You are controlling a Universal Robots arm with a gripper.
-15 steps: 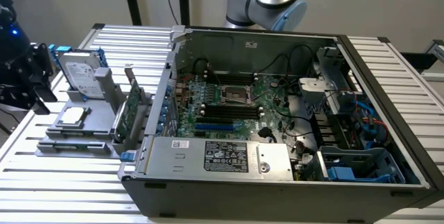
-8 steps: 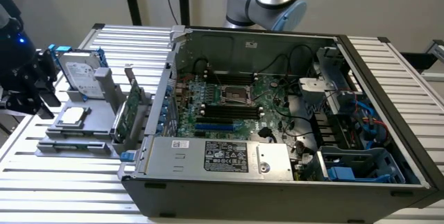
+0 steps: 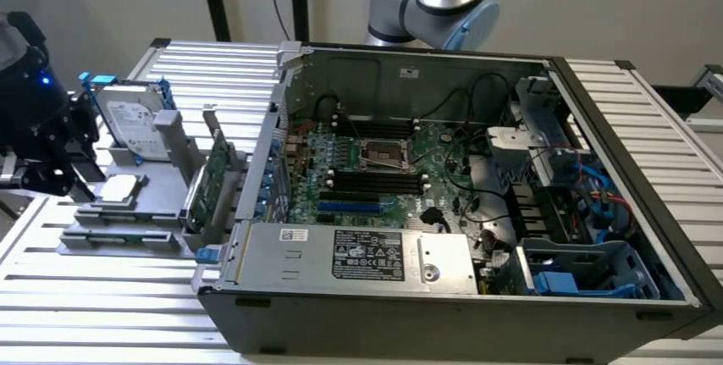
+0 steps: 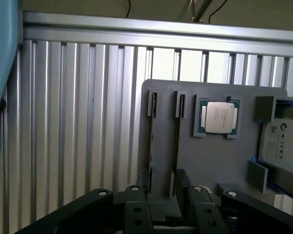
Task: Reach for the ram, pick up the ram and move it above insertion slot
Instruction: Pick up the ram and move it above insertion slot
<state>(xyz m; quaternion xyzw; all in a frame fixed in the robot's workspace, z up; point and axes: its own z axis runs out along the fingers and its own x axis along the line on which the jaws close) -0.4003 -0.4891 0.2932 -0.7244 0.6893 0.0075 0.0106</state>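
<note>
The ram (image 4: 177, 139) is a thin dark strip standing on edge in a slot of the grey holder (image 4: 210, 161). A second slot (image 4: 151, 141) runs parallel beside it. My gripper (image 4: 163, 195) hangs well above the holder, near one end of these slots. It is open, holds nothing and is clear of the ram. Its black fingers (image 4: 136, 209) hide that end of the slots. In the exterior view the holder (image 3: 135, 212) sits on the exterior view's left of the open computer case (image 3: 452, 314). The black memory slots (image 3: 373, 180) lie on the motherboard inside the case.
On the holder are a silver processor (image 4: 219, 117) and a hard drive (image 4: 283, 141). A green expansion card with a metal bracket (image 3: 217, 157) stands in the holder, beside the case. Dark equipment with a blue light (image 3: 29, 102) fills the exterior view's left edge. Cables and drive cages (image 3: 565, 212) crowd the case.
</note>
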